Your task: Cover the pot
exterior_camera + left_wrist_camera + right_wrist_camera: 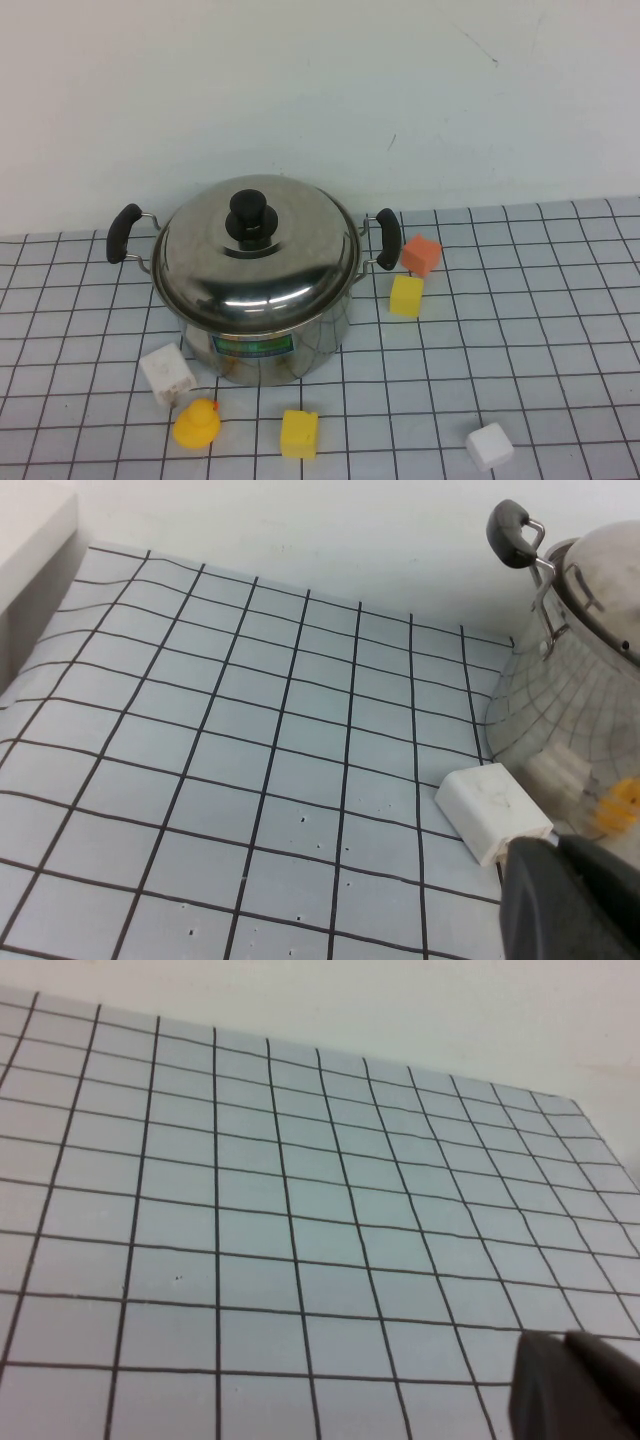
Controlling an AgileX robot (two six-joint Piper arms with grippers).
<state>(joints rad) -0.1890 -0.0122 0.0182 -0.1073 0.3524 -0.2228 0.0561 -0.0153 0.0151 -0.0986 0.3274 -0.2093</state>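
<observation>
- Lid (258, 252) sits on pot (268, 340), left-centre of desk: looks covered.
- Left gripper (575, 900) near white block (492, 811); right gripper (578, 1388) over bare desk; both are closed.

Little of the robot showed. The left gripper (570, 895) appeared as a dark grey, matte, rounded block at the frame's five o'clock corner. The right gripper (575, 1385) looked alike: dark grey, smooth, blunt-edged, unmarked.
</observation>
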